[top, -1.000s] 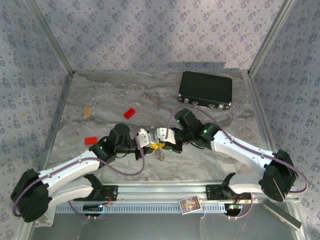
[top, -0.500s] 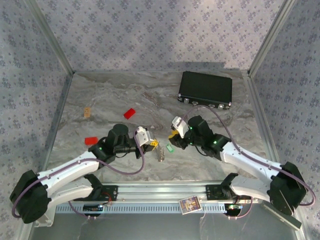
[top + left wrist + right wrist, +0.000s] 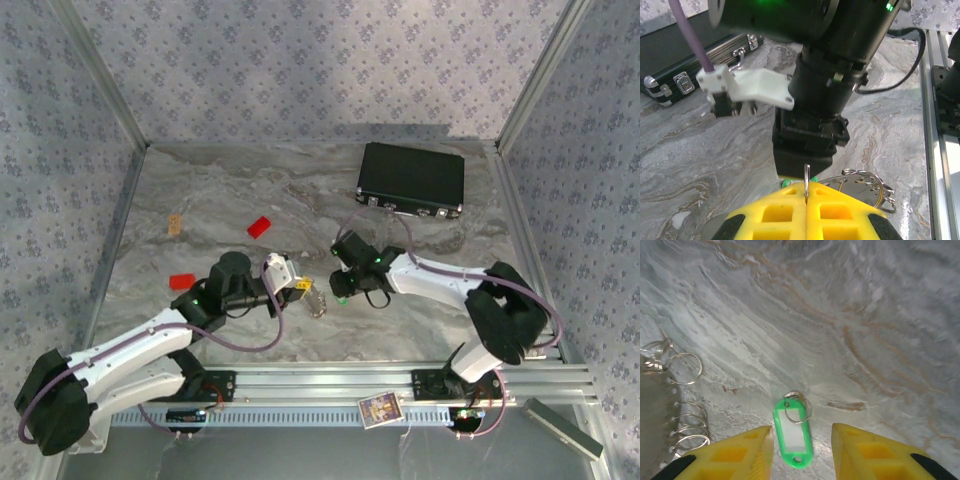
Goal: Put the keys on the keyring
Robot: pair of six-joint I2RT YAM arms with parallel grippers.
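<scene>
My left gripper [image 3: 807, 194] is shut on the keyring [image 3: 807, 176], a thin silvery loop standing edge-on between the yellow fingertips. From above, this gripper [image 3: 297, 291] sits at the table's middle. The green key [image 3: 792, 432], with a small ring at its top, lies flat on the marble. My right gripper [image 3: 802, 440] hovers over it, open, one yellow finger [image 3: 735, 455] on each side and not touching it. In the top view the right gripper [image 3: 340, 286] points down just right of the left one, with the green key [image 3: 340, 297] beneath it.
A bunch of silvery rings on a metal plate [image 3: 867, 182] hangs from the left gripper. A black case [image 3: 411, 180] stands at the back right. Two red blocks [image 3: 259, 226] [image 3: 182, 281] and a small tan piece [image 3: 175, 223] lie left.
The right gripper has opened and pulled away from the left one. The green key now lies on the table, and the right gripper has come down over it. The left gripper stays shut.
</scene>
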